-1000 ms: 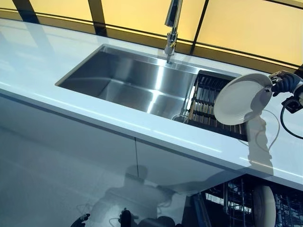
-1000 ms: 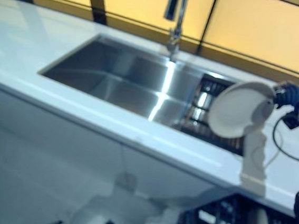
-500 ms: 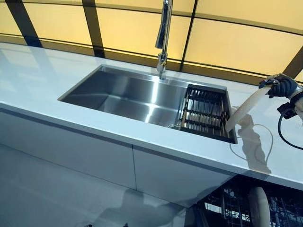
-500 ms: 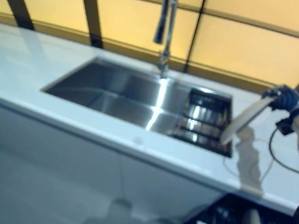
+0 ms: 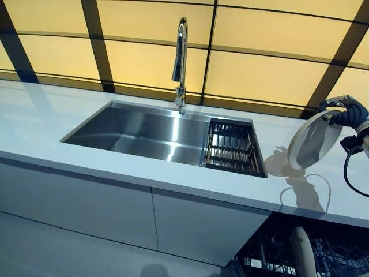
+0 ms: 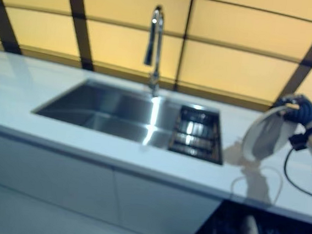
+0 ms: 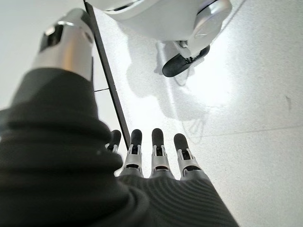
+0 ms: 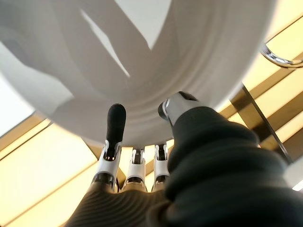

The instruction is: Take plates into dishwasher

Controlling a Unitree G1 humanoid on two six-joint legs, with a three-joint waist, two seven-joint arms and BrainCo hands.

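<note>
Left eye view: right hand (image 5: 345,112) pinches the rim of a round white ceramic plate (image 5: 314,140), tilted on edge above the white bench (image 5: 52,124); left hand (image 7: 156,156) hangs relaxed.

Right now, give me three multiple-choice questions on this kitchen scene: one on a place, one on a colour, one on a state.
1. Where is the dish rack?
A. In the sink's right end
B. On the floor
C. On the counter's left end

2. What colour is the held plate?
A. Black
B. White
C. Red

3. What is the right hand doing?
A. Hanging empty
B. Pressing the faucet
C. Gripping the plate's rim

Answers:
1. A, the rack sits inside the sink, right of the faucet.
2. B, it is plain white.
3. C, its fingers and thumb clasp the rim above the counter.
</note>
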